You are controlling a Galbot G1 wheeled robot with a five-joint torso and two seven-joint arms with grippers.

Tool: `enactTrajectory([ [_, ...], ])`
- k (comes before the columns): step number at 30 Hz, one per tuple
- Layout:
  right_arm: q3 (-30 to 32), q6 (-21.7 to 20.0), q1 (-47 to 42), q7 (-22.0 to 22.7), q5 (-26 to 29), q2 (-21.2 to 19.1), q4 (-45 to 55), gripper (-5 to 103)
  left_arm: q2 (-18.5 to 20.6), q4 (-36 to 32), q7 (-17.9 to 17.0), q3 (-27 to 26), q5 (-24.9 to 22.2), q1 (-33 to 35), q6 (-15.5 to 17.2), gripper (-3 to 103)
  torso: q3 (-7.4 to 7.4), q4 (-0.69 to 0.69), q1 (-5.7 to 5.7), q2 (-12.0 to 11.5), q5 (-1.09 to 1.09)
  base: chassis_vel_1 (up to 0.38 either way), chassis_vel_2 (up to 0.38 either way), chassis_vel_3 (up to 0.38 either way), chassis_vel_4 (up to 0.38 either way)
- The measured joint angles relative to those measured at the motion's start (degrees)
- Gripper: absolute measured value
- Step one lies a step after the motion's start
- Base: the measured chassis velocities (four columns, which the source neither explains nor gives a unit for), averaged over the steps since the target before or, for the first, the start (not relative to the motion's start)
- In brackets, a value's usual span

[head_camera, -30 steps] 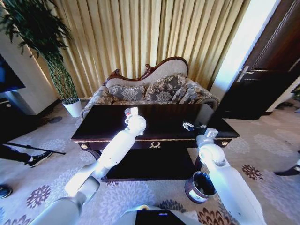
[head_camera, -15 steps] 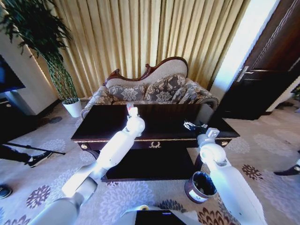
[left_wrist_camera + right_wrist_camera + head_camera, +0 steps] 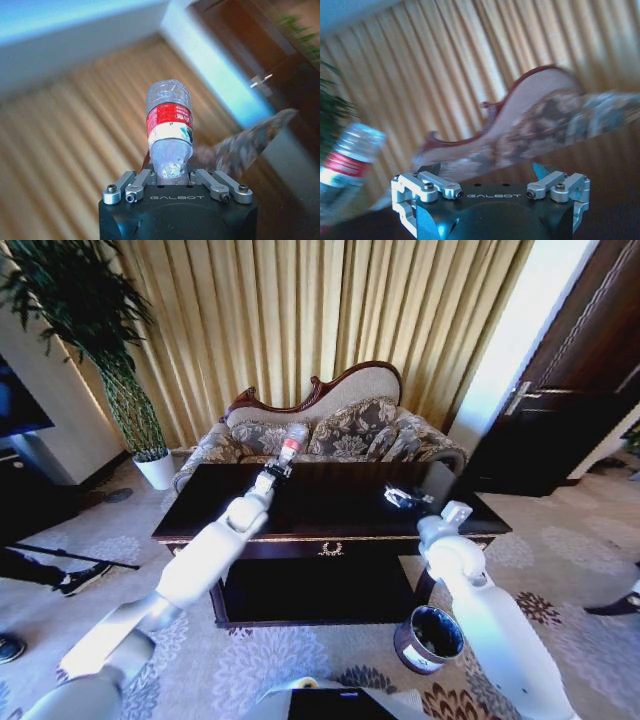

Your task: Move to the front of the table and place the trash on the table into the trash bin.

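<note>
My left gripper is shut on the trash, a clear plastic bottle with a red label, and holds it in the air above the back of the dark glossy table. In the left wrist view the bottle sticks out from between the fingers of the left gripper. My right gripper hovers open over the table's right part; the right wrist view shows the right gripper with its fingers wide apart and nothing between them, and the bottle off to one side. The trash bin stands on the carpet by the table's front right leg.
A patterned sofa stands right behind the table, against gold curtains. A tall plant in a white pot is at the back left. A dark door is at the right. Patterned carpet lies in front of the table.
My left arm has stretched out and lifted the bottle up and back over the table. The right gripper has shifted slightly farther over the table.
</note>
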Motion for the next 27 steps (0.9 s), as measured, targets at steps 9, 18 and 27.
enactTrajectory([
  [9, -4.24, -0.05, 6.37, -2.24, 10.14, -0.08, 2.06, 100, 2.29, -1.02, 2.74, 3.25, 8.71, -2.87, -10.94, 25, 0.00, 0.01, 0.00, 0.00, 0.02, 0.000, 0.000, 0.000, 0.000],
  [18, -6.64, 0.86, 7.92, -3.18, 8.62, 1.33, 1.42, 100, -0.20, -3.16, 2.17, 6.90, 7.54, -4.83, -8.36, 25, 0.00, 0.01, 0.00, 0.00, 0.02, 0.000, 0.000, 0.000, 0.000],
  [27, -6.95, 1.51, 8.84, -3.71, 8.14, 1.99, 0.96, 100, -1.90, -3.15, 1.94, 10.21, 6.54, -5.52, -7.52, 25, 0.00, 0.02, 0.00, 0.00, 0.02, 0.000, 0.000, 0.000, 0.000],
])
